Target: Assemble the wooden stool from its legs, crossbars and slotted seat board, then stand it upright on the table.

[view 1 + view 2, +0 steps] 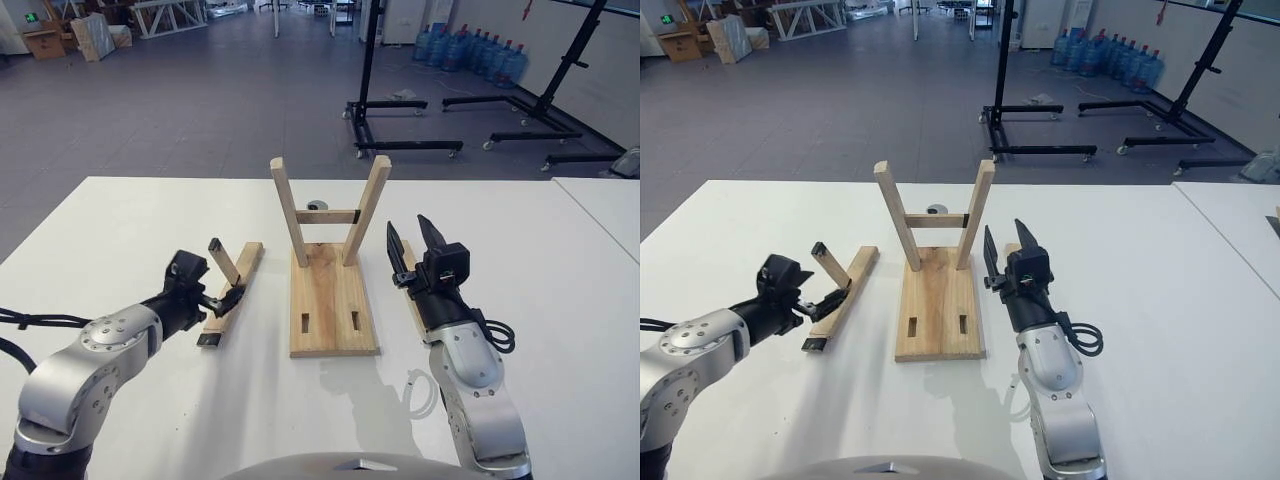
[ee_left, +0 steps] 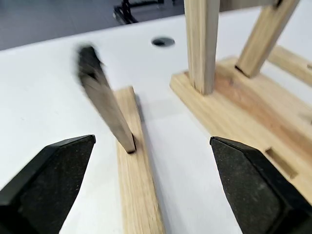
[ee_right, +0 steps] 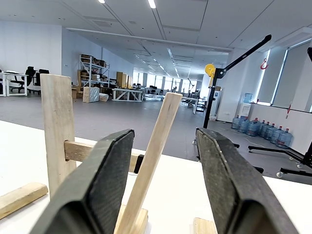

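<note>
I see the seat board (image 1: 333, 300) lying flat mid-worktop (image 1: 120, 230), with 2 legs (image 1: 287, 210) and 1 crossbar (image 1: 327, 217) standing up from its far end. My left end effector (image 1: 220, 319) is open astride a loose leg (image 1: 243, 270) lying left of the board. My right end effector (image 1: 408, 235) is open, pointing forward, just right of it.

The seat board (image 1: 333, 305) lies flat in the middle of the table (image 1: 120, 230). At its twelve o'clock end two legs (image 1: 288, 210) stand on it, with a crossbar (image 1: 327, 217) between them. A loose leg (image 1: 236, 280) lies at its nine o'clock and another piece (image 1: 409, 290) at its three o'clock.
</note>
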`<state>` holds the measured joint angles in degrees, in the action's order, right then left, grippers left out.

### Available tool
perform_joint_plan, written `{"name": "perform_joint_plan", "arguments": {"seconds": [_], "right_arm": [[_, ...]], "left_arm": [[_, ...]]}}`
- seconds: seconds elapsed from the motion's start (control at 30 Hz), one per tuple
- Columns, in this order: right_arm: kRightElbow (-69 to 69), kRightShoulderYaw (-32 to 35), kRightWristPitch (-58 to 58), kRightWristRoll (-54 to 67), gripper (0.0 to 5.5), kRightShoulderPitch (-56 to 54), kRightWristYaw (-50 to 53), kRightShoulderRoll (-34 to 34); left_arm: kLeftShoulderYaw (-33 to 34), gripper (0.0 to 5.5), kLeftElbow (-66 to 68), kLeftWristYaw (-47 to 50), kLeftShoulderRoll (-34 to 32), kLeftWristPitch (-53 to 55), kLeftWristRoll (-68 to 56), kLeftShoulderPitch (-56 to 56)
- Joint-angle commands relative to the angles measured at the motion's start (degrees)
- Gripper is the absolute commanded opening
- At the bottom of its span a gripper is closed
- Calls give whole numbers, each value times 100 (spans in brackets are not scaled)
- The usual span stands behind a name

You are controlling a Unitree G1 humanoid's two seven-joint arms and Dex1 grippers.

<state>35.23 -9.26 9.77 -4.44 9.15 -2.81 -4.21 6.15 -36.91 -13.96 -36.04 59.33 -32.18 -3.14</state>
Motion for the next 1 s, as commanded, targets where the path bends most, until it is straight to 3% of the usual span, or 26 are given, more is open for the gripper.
{"name": "perform_joint_plan", "arguments": {"seconds": [0.03, 0.33, 0.83, 1.0], "right_arm": [[-94, -18, -58, -13, 234, -133, -21, 21], [-163, -31, -112, -1, 234, -161, -28, 61], [-106, -28, -65, -26, 234, -141, 14, 109], [-228, 158, 54, 138, 234, -417, -141, 10]], "left_arm": [[-432, 431, 512, -45, -89, -181, 503, -9], [-1108, 431, 1655, -180, 207, -475, 1247, 79], [-1103, 219, 1648, -231, 252, -442, 1675, 185], [-629, 206, 1641, 533, 898, -1202, 2065, 903]]}}
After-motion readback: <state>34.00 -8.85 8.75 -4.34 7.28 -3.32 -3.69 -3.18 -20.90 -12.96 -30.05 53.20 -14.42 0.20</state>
